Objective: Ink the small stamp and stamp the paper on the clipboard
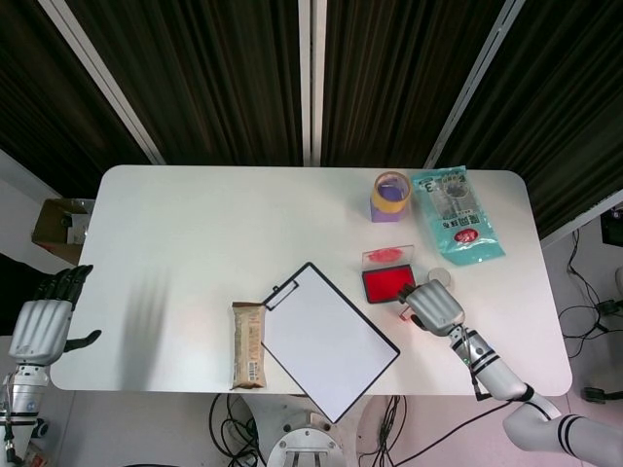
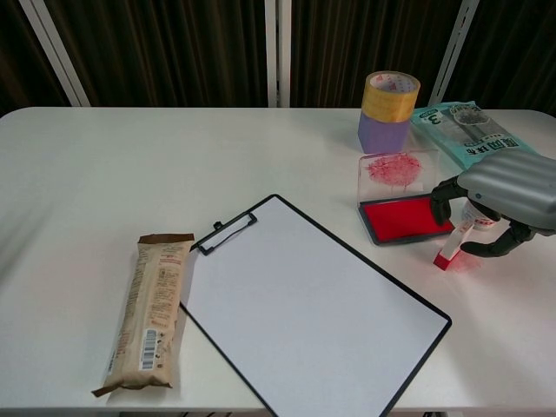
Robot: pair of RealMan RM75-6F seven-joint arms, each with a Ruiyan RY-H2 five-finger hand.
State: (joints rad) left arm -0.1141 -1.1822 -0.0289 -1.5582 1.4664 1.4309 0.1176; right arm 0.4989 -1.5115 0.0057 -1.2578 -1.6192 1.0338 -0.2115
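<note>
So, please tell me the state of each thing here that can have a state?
Ink pad: lid open, upright behind.
Small stamp: standing tilted on the table, not gripped.
Right hand: over the stamp, fingers curled around it.
Left hand: off the table, holds nothing.
Clipboard paper: blank.

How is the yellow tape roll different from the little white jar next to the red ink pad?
The yellow tape roll sits raised on a purple block; the small white jar stands directly on the white table. The roll is an open ring and looks bigger in both views; the jar is closed and squat. The roll stands in the open; the right hand partly hides the jar. Both are round and upright.
</note>
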